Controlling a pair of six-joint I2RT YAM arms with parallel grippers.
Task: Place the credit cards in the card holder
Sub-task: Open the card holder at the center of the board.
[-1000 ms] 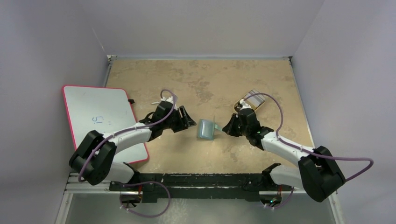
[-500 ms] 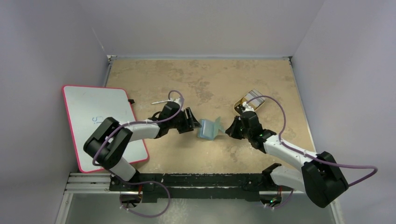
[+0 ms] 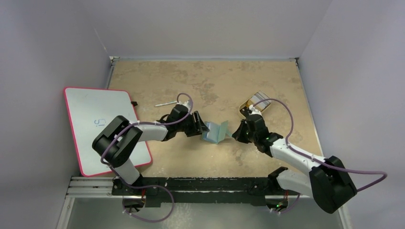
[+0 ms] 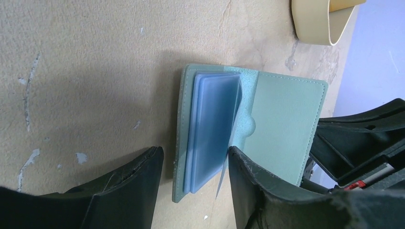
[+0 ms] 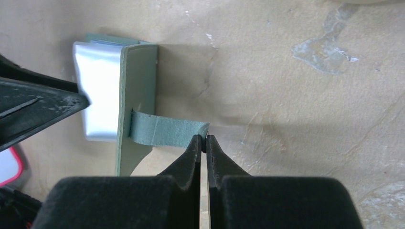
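Note:
The card holder [image 3: 216, 131] lies at the table's middle, a grey-green wallet standing partly open in a V. My right gripper [image 5: 203, 138] is shut on the tip of its strap [image 5: 162, 131] and holds the cover [image 5: 138, 95] up. My left gripper [image 4: 195, 155] is open, its fingers either side of the near end of the pale blue pockets [image 4: 212, 124]; its right finger touches a loose clear leaf. The credit cards [image 3: 260, 99] sit in the tan tray [image 3: 249, 106] behind the right arm, pale striped ones showing. A yellow-orange edge [image 4: 344, 4] shows in that tray.
A white board with a pink rim [image 3: 102, 124] lies at the left, under the left arm. A thin white stick [image 3: 165, 103] rests behind the left gripper. Grey walls close the table on three sides.
The left gripper has moved right up to the card holder's left end. The right gripper has pulled the strap a little, and the cover still stands up in a V.

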